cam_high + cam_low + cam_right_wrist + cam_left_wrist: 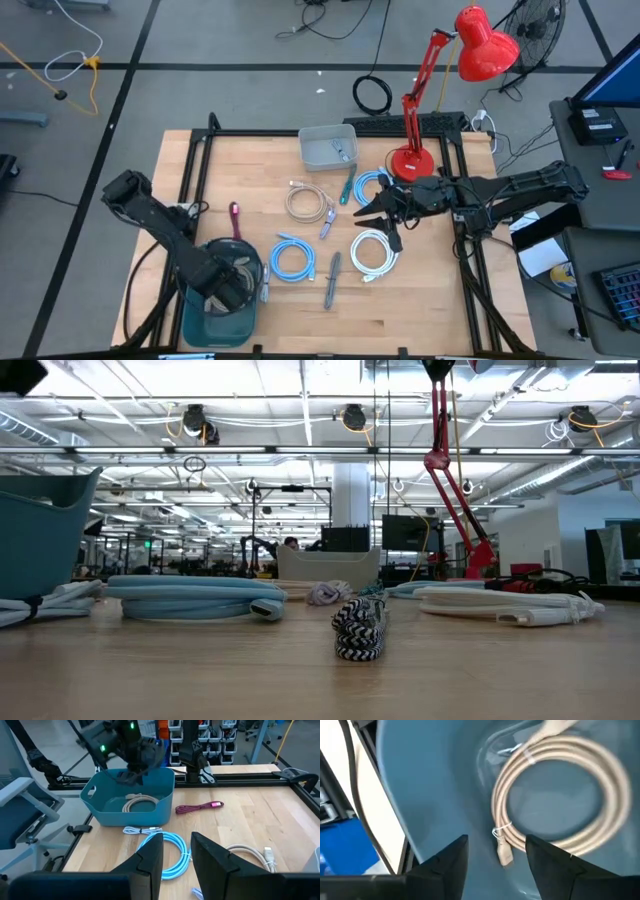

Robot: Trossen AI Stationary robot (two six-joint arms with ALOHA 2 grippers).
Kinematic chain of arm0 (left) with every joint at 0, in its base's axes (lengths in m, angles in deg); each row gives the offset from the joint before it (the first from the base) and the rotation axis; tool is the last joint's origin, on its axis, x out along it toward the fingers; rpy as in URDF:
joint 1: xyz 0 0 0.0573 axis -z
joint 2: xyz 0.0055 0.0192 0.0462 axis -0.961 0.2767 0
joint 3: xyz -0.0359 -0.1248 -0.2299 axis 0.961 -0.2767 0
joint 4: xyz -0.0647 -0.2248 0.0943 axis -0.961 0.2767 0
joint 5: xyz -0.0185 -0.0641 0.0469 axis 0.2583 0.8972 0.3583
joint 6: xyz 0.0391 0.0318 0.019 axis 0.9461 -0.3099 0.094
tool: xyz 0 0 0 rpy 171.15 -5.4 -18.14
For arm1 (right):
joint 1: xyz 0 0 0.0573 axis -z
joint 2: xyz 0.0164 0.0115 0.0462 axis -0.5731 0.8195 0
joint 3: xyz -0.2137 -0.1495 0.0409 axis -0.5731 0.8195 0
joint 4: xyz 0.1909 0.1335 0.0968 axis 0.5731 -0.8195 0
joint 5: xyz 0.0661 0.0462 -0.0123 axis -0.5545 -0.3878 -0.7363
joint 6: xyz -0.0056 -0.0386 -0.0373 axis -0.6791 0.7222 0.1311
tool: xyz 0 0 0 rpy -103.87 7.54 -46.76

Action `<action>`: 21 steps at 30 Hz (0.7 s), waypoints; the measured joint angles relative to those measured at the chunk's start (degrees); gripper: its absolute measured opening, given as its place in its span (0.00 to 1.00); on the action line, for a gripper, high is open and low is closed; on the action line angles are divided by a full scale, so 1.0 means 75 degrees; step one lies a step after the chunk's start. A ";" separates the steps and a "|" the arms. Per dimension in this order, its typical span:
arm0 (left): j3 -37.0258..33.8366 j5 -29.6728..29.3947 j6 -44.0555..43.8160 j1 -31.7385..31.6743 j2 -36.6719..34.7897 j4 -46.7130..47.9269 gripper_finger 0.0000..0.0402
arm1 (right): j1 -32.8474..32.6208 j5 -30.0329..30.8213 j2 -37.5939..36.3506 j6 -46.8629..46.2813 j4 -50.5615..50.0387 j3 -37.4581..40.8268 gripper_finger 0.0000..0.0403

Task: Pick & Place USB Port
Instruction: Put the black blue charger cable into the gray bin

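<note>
Your left gripper (228, 290) hangs over the teal bin (196, 318) at the near left corner of the table (430, 310), fingers spread and holding nothing. Below it, a coiled beige USB cable (555, 795) lies loose on the bin floor, its plug (504, 854) showing between your 2 fingertips without touching either.

Your right gripper (378, 212) sits over the right half of the table, jaws parted and empty, just beside the white coil (374, 251) and the light blue coil (372, 185) by the red lamp (412, 160).

Still out on the wood you have another blue coil (292, 259) near the bin, a beige coil (307, 200) at the middle, a magenta cable (235, 218) on the left, a black-and-white braided cable (358, 628) near the front edge, and a grey tray (328, 146) at the far edge.
</note>
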 joint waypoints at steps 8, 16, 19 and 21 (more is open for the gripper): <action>0.1357 -0.2718 0.0085 -0.0207 -0.0907 0.0791 0.51 | 0.0000 -0.0030 0.0000 -0.0003 -0.0023 0.0000 0.23; 0.1581 -0.4592 0.1418 -0.1787 -0.1494 0.0768 0.51 | 0.0000 -0.0024 0.0000 -0.0086 -0.0003 0.0000 0.23; 0.1581 -0.4615 0.2638 -0.2660 -0.1485 0.0626 0.51 | 0.0000 -0.0017 0.0000 -0.0201 -0.0003 0.0000 0.23; 0.1581 -0.4685 0.3524 -0.3236 -0.1477 0.0293 0.51 | 0.0000 -0.0012 0.0000 -0.0201 -0.0003 0.0000 0.23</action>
